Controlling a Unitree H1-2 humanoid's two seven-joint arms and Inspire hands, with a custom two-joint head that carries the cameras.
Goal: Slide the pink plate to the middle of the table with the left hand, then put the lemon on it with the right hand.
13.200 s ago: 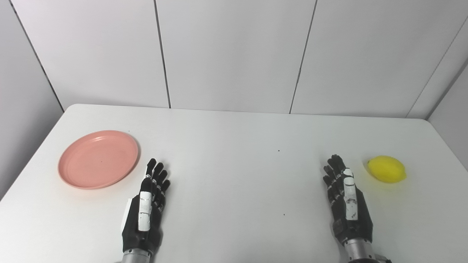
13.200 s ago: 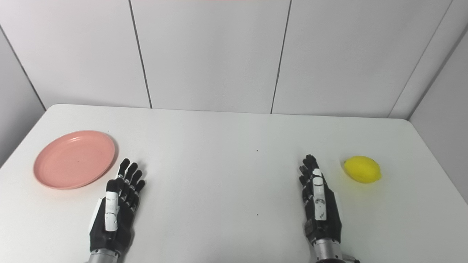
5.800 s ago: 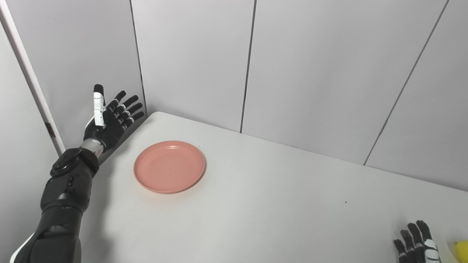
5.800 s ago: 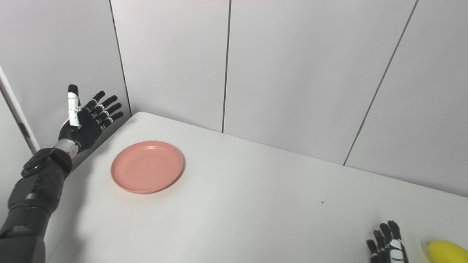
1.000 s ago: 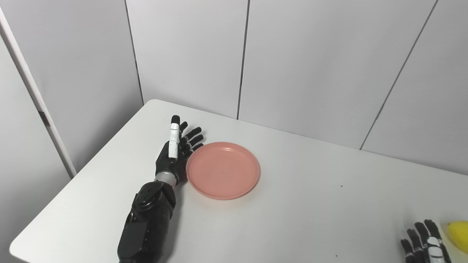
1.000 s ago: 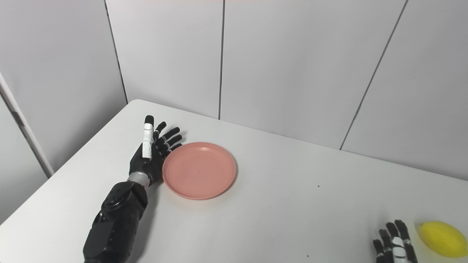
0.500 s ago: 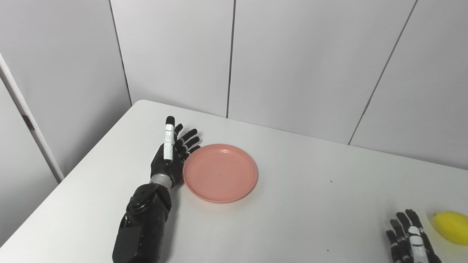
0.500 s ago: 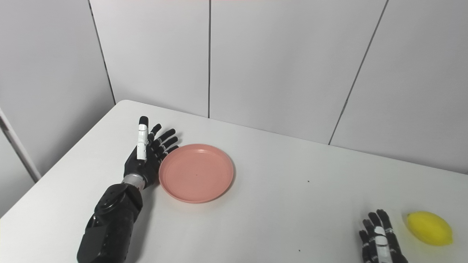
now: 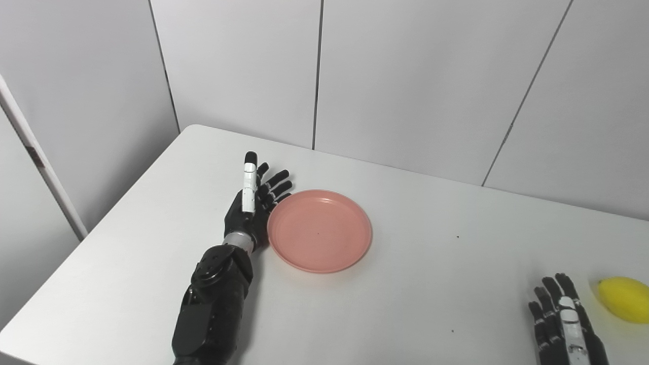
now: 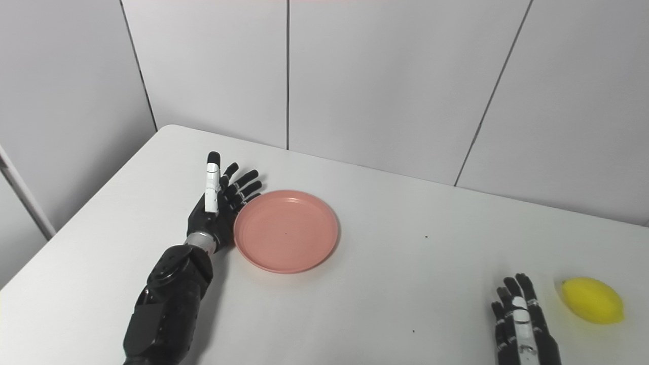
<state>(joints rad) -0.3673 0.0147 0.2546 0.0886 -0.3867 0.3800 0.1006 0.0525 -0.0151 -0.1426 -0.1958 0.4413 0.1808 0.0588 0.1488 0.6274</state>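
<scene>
Two hands in our view, neither holding anything. Left hand (image 9: 252,210) sits edge-on on the white table (image 9: 436,284), fingers (image 9: 278,179) straight and spread, palm side against the left rim of the pink plate (image 9: 320,230). Plate lies flat, left of table centre. Right hand (image 10: 522,327) rests flat at the bottom right edge, partly cut off by the frame, fingers extended and slightly apart. Lemon (image 10: 591,299) lies on the table just right of that hand, not touching it, well apart from the plate.

A lab-like test booth: bare white table (image 9: 436,284), plain grey wall panels (image 9: 405,76)
</scene>
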